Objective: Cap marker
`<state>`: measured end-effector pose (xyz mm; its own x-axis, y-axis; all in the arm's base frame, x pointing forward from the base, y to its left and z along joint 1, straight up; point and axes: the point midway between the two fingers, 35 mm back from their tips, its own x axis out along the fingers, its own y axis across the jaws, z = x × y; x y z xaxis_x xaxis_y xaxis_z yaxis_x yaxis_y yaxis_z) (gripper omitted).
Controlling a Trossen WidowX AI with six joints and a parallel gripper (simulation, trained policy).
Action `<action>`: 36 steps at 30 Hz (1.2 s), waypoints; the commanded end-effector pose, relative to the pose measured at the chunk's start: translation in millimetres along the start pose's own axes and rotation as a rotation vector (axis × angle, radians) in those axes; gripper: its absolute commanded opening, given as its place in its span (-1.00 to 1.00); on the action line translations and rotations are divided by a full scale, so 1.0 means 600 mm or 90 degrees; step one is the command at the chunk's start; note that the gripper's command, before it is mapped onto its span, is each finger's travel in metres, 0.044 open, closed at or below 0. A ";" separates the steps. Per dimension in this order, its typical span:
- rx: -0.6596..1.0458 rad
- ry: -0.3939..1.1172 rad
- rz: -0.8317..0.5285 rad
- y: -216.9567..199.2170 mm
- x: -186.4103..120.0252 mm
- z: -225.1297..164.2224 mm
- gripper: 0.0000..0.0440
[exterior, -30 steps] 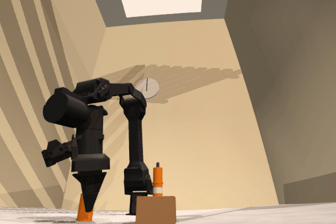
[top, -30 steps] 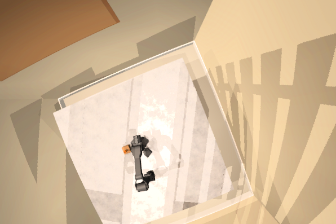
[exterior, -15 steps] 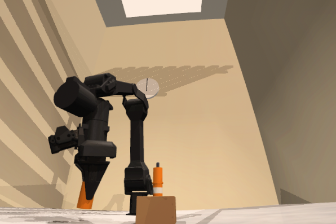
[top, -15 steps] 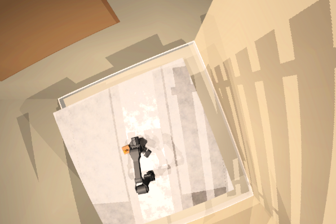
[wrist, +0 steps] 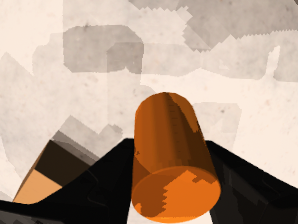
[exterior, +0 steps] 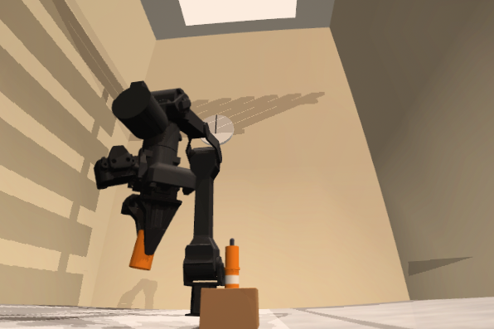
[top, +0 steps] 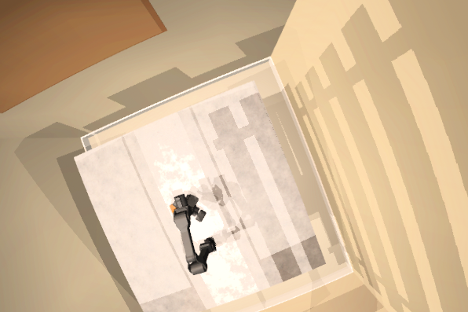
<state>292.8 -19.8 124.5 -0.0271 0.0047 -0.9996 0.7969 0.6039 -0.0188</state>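
Beige walls: tall around the scene [top: 393, 38] [exterior: 282, 103], crossed by slanting bars of shadow.
Pale stone-patterned table top: a large tilted square in the lower middle of the top view [top: 106, 196], a thin strip along the bottom of the exterior view [exterior: 373, 314], mottled with shadow behind the cap in the wrist view [wrist: 30, 30].
Black jointed arm: near the lower middle of the top view [top: 188, 240]; in the exterior view [exterior: 204, 206] it rises at centre and bends over to the left.
Black two-fingered gripper: pointing down in the left half of the exterior view [exterior: 145, 244], its fingers entering from both lower sides of the wrist view [wrist: 170, 145]; the jaws are closed around the cap, one finger on either side.
Brown box-shaped holder block: bottom centre of the exterior view [exterior: 229, 307], lower left of the wrist view [wrist: 40, 185], partly covered by a finger there.
Orange marker with a white band and a dark tip: upright in the block [exterior: 232, 264], right of the gripper in the exterior view, tip bare and upward.
Orange cylindrical cap: gripped, slightly tilted, above the table and apart from the marker; lower left of the exterior view [exterior: 141, 258], lower centre of the wrist view [wrist: 167, 135].
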 end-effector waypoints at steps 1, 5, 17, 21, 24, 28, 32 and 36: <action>-0.005 -0.006 0.014 0.016 -0.022 -0.014 -0.80; -0.012 -0.007 0.020 0.031 -0.039 -0.033 -0.82; -0.033 -0.001 0.029 0.076 -0.072 -0.093 -0.91; -0.040 0.002 0.028 0.091 -0.079 -0.114 -0.94; -0.046 0.004 0.027 0.101 -0.083 -0.129 -0.96; -0.051 0.006 0.025 0.111 -0.088 -0.147 -1.00; -0.053 0.007 0.021 0.119 -0.091 -0.158 -1.00; -0.055 0.011 0.013 0.123 -0.085 -0.164 -1.00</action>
<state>292.7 98.9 176.9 -0.0149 0.0294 -0.9995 0.7394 0.6732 0.0088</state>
